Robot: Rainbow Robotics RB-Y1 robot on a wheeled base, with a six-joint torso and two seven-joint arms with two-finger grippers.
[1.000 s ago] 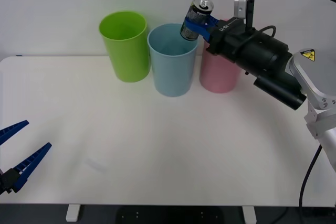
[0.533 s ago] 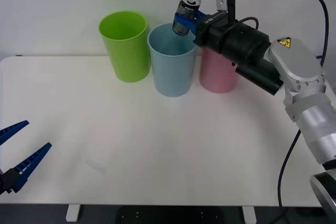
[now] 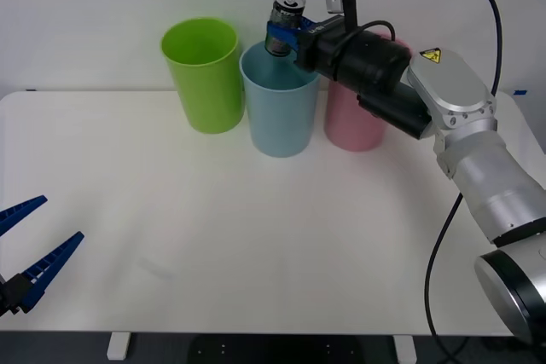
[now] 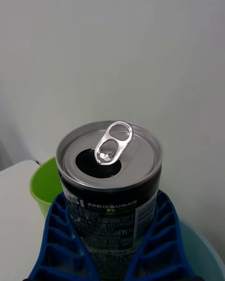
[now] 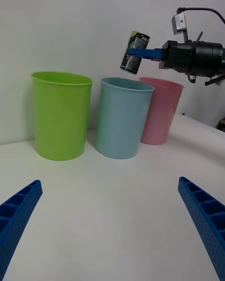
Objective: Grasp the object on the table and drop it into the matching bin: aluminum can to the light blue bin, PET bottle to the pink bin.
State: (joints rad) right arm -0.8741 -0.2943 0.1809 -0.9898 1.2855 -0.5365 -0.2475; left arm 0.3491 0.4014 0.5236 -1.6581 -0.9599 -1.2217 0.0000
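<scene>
White wall and a wide white table (image 3: pixel 256 236) fill our front view, with three tall bins standing in a row at the far edge: a lime green bin (image 3: pixel 203 74) at the upper left, the light blue bin (image 3: pixel 280 104) in the middle and the pink bin (image 3: pixel 351 121) to its right, partly hidden behind our right arm.

We see the right gripper (image 3: pixel 283 37) at the upper centre of the frame, its blue ribbed fingers clenched around the lower half of the aluminum can (image 3: pixel 284 13). The can hangs in the air above the light blue bin's rim, clear of it. Its long axis runs nearly vertical, pull-tab end up, leaning slightly to the right in the front view.

From the right wrist view we read the can's (image 4: pixel 110 168) open top, raised tab and dark printed side, details too small in the front view. From the left wrist view we see the can (image 5: pixel 134 52) over the light blue bin's right half.

Our left gripper (image 3: pixel 26 253) sits at the lower left edge above the table, fingers spread wide and holding nothing.
</scene>
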